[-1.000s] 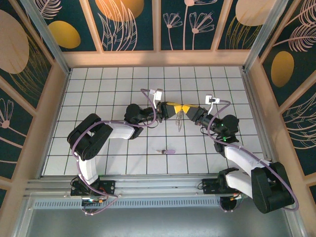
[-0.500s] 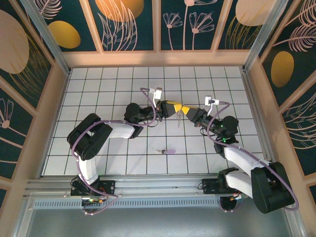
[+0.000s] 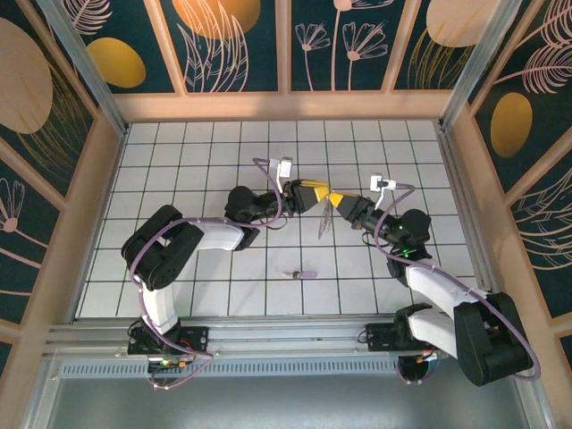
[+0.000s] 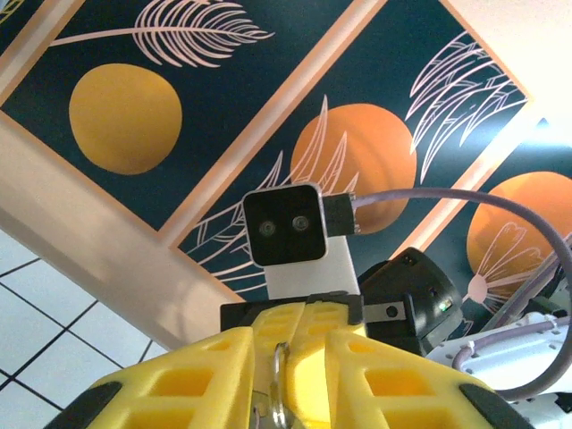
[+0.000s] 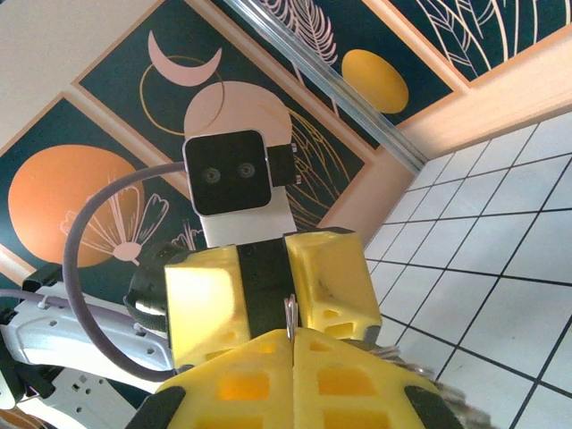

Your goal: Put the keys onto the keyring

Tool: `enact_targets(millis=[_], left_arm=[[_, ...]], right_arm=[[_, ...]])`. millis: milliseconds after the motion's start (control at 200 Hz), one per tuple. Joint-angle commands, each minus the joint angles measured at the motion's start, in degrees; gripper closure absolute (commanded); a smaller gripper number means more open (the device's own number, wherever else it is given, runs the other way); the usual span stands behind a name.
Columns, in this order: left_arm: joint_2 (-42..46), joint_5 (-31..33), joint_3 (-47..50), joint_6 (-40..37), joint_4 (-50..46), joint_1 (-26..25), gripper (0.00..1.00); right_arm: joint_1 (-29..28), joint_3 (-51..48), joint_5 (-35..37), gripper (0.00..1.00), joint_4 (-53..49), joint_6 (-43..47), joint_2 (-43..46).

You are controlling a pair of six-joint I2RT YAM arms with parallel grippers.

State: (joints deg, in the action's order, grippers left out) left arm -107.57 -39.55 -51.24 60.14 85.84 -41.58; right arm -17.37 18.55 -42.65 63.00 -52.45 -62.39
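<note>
Jaws, right: pressed tight together, a sliver of wire poking out of the seam. The right gripper (image 5: 293, 338) is pinching the keyring (image 3: 323, 222).
Jaws, left: parted a little. From the left wrist, the wire stands in the gap with room on either side.
Left gripper (image 4: 288, 347): nose to nose with the right one, the yellow fingers (image 4: 179, 386) of both almost meeting tip to tip.
Keyring: thin and dark, hanging from where the tips meet and drooping toward the near side in the top view, with small bits along it. Whether its low end reaches the tiles cannot be told.
Key (image 3: 305, 274): lilac head and dark shank, lying alone on the floor (image 3: 179, 161). It is nearer the bases than the grippers, between the two arms and well apart from the keyring.
Arms: both bend inward from their bases and meet over the middle of the tiles, a little toward the back.
Cameras: each wrist looks straight at the other's, the right camera (image 4: 286, 228) from the left wrist and the left camera (image 5: 228, 174) from the right. Both are white boxes with black faces.
Cables: a purple cable (image 4: 465, 201) loops out from beside the right camera.
Walls: dark panels (image 3: 232, 36) with orange discs and pale leaf drawings, framed in light wood.
</note>
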Motion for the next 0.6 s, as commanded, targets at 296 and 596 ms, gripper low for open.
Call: enact_targets(millis=[296, 596], left_arm=[[-4.66, 3.14, 0.29, 6.14, 10.49, 0.01, 0.72], [-5.47, 3.42, -0.06, 6.90, 11.36, -0.29, 0.73]], right_arm=[[-0.25, 1.85, 2.31, 1.00, 2.47, 0.77, -0.87], [-0.28, 1.94, 2.14, 1.00, 3.80, -0.07, -2.37]])
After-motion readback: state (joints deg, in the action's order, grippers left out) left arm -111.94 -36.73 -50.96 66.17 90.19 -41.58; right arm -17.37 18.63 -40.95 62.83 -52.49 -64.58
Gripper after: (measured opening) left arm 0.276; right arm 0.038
